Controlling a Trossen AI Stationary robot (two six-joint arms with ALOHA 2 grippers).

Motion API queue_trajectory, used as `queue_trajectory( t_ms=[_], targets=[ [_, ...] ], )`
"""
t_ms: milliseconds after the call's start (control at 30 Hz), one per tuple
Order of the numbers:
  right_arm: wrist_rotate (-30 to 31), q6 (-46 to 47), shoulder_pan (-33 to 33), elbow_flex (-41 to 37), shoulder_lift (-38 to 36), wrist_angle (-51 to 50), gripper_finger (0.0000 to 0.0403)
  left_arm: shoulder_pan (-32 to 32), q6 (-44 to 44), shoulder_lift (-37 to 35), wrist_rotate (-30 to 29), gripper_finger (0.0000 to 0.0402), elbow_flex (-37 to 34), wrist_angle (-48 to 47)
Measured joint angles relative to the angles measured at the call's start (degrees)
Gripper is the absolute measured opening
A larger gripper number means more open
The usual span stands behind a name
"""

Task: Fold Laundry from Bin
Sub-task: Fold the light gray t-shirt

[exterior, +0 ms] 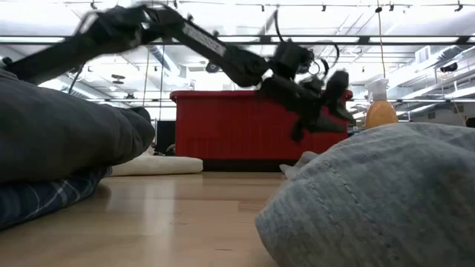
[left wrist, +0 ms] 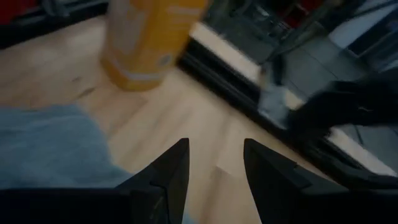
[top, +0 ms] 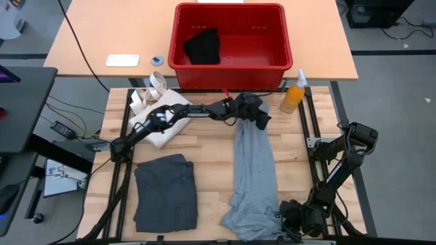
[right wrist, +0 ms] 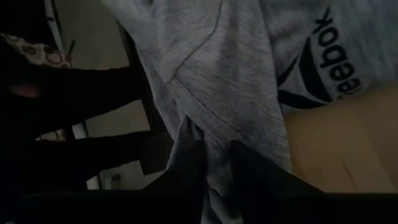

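Note:
A light grey garment [top: 252, 170] lies stretched out in a long strip from far to near on the wooden table. My left gripper [left wrist: 214, 146] is open and empty above the garment's far end [top: 249, 129], near the orange bottle. My right gripper [right wrist: 214, 155] is shut on the garment's near right end [top: 276, 216]. A folded dark charcoal-grey piece [top: 165, 190] lies at the near left. In the low view it rests on a plaid shirt [exterior: 37, 199]. A black piece [top: 202, 46] lies inside the red bin [top: 272, 58]. My right gripper pinches a bunched fold [right wrist: 211, 134] of the light grey garment between its two fingers, at the garment's near right end by the table's near edge. Several layers look gathered there. The rest of the garment lies slack on the table.
An orange spray bottle [top: 294, 92] stands at the far right, close to my left gripper. A cream-white tote bag [top: 151, 112] lies at the far left under my left arm. The red bin sits on a second table beyond the far edge.

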Motion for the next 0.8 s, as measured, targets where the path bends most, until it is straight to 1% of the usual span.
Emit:
queue_trajectory(
  t_ms=[133,167,233,267,400,500,600,800],
  targets=[
    [0.0,1.8,0.0,0.0,0.0,-0.9,0.0083,1.8,-0.5,6.4,-0.1,0.0155,8.8,-7.9],
    [0.2,2.3,0.0,0.0,0.0,-1.2,0.0083,2.1,-0.6,7.7,-0.1,0.0155,10.5,-8.2],
    [0.8,3.6,0.0,0.0,0.0,-1.5,0.0083,2.7,-0.8,9.3,0.1,0.0155,12.4,-9.9],
    [1.4,4.3,0.0,0.0,0.0,-1.6,0.0083,2.9,-1.0,10.0,0.1,0.0155,13.2,-9.2],
    [2.3,5.9,-0.2,0.0,0.0,-1.9,0.0083,3.5,-4.8,10.9,-0.1,0.0155,13.5,-10.1],
    [2.6,5.9,-0.6,0.0,0.0,-2.0,0.0083,3.6,-5.4,10.9,-3.2,0.0155,13.2,-12.2],
    [2.6,5.9,-1.1,0.0,0.0,-2.0,0.0083,3.6,-5.9,10.9,-8.0,0.0154,13.0,-13.5],
    [2.6,6.0,-1.5,0.0,0.0,-1.5,0.0083,3.2,-13.6,10.9,-15.0,0.0136,13.0,-12.6]
  ],
)
